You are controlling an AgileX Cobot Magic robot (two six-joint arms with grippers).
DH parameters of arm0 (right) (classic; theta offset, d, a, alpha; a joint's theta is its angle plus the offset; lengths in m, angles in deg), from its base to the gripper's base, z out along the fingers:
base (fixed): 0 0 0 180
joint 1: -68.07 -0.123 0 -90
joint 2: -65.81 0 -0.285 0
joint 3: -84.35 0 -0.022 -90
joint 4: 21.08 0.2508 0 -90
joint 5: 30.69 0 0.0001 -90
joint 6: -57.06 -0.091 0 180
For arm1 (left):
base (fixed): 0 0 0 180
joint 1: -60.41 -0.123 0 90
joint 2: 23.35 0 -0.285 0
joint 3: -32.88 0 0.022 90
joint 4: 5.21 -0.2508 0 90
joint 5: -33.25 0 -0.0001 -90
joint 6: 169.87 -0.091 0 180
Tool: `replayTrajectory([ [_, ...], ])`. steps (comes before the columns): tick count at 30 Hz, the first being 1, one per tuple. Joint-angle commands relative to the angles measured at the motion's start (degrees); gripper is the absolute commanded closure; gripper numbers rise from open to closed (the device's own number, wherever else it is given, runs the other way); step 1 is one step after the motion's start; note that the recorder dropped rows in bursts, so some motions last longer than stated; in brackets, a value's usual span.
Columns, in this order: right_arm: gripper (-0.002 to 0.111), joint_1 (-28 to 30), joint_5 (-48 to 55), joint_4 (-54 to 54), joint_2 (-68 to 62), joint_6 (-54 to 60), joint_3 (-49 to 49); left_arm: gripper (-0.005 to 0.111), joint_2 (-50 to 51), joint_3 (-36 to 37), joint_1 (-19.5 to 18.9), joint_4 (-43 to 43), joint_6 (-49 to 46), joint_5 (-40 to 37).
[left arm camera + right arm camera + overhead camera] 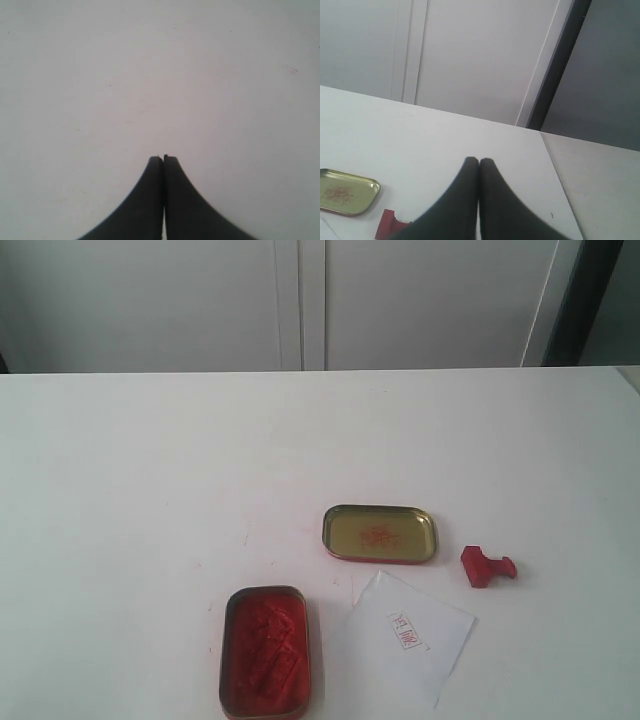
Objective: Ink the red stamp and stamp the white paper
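The red stamp (487, 567) lies on its side on the white table, right of the gold tin lid (380, 533); a corner of the red stamp (387, 224) also shows beside my right gripper (479, 160), which is shut and empty above the table. The white paper (408, 636) lies near the front edge and bears a red rectangular print (405, 630). The tin of red ink (265, 652) stands open to the paper's left. My left gripper (163, 158) is shut and empty over bare tabletop. Neither gripper shows in the exterior view.
The gold lid (347, 192) has red smears inside. White cabinet doors (300, 300) stand behind the table. The table's right edge (555, 175) runs close to my right gripper, with a dark vertical strip (557, 65) beyond.
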Motion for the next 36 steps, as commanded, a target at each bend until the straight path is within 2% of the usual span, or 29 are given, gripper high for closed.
replayTrajectory([
  [1,0.108,-0.06,-0.3,-0.03,0.47,0.3,-0.17,0.107,-0.2,0.56,-0.04,-0.01,0.21,-0.93],
  [21,0.108,-0.06,-0.3,1.06,1.81,0.19,-1.06,0.107,-0.2,0.56,-0.04,-0.01,0.21,-0.93],
  [27,0.108,-0.06,-0.3,1.03,1.81,-4.49,-1.06,0.107,-0.2,0.56,-0.04,-0.01,0.21,-0.93],
  [36,0.108,-0.06,-0.19,1.83,1.81,-4.73,-1.06,0.107,-0.2,0.56,-0.04,-0.01,0.21,-0.93],
])
